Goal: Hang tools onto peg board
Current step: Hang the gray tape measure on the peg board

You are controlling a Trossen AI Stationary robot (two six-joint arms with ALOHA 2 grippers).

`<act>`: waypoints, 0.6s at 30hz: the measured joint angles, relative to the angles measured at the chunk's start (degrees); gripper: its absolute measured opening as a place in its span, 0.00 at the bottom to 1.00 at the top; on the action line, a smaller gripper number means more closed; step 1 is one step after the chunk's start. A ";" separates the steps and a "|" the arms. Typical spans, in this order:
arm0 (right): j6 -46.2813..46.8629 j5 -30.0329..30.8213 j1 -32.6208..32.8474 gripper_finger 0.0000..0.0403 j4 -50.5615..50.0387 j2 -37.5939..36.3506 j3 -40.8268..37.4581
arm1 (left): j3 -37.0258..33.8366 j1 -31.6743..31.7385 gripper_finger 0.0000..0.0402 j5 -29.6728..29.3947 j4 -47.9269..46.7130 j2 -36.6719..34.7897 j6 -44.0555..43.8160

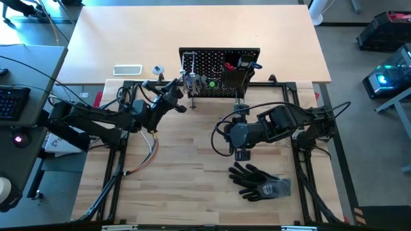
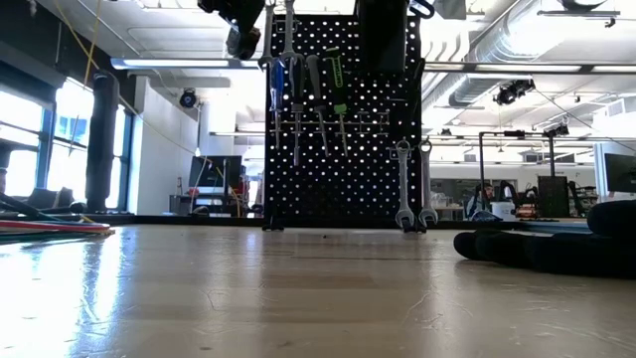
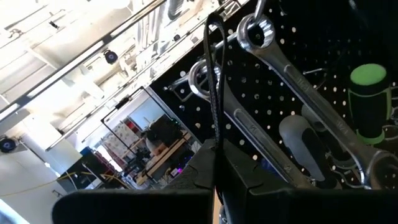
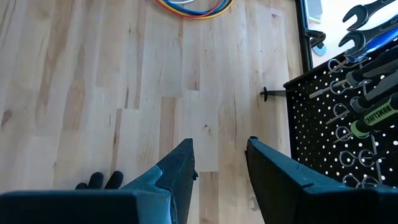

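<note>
The peg board (image 1: 219,74) stands upright at about 12 o'clock on the wooden table (image 1: 186,186), near its far edge, with its long side running 9 to 3 o'clock. Open wood stretches from the board's foot toward 6 o'clock, broken only by the black gloves (image 1: 260,181) at about 4 o'clock and the bundle of coloured wires (image 1: 149,154) at about 8 o'clock.

The left gripper (image 1: 180,95) is up against the board's left end, its fingers fully closed; whether anything is pinched between them I cannot tell. The right gripper (image 1: 242,154) hangs over bare wood just in front of the board, toward 1 o'clock from the table's middle, jaws partly apart and holding nothing; the right wrist view shows plain planks between its two dark fingers (image 4: 174,174).

From above the hung tools are only a cluster on the board's face. The low view shows them properly: the green-handled driver (image 2: 338,94) and its neighbours hang with long axes vertical, tips toward 6 o'clock, and two silver wrenches (image 2: 414,184) hang low at the board's right side, heads near the tabletop. The left wrist view adds a close look at another pair of wrenches (image 3: 292,81) lying slantwise across the perforations, ring ends hooked on pegs, beside a green handle cap (image 3: 369,99).
</note>
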 joint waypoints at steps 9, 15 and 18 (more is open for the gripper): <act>0.00 0.00 0.00 0.35 -0.04 0.00 0.00 | 0.02 0.55 0.00 0.24 -0.02 0.00 -0.48; 0.00 -0.02 -0.01 0.35 -0.06 0.02 0.00 | 0.02 1.89 0.00 1.56 -2.78 -0.04 -4.05; 0.09 -0.02 0.12 0.35 -0.06 0.02 0.00 | 0.02 2.85 0.00 2.93 -5.20 -0.04 -7.00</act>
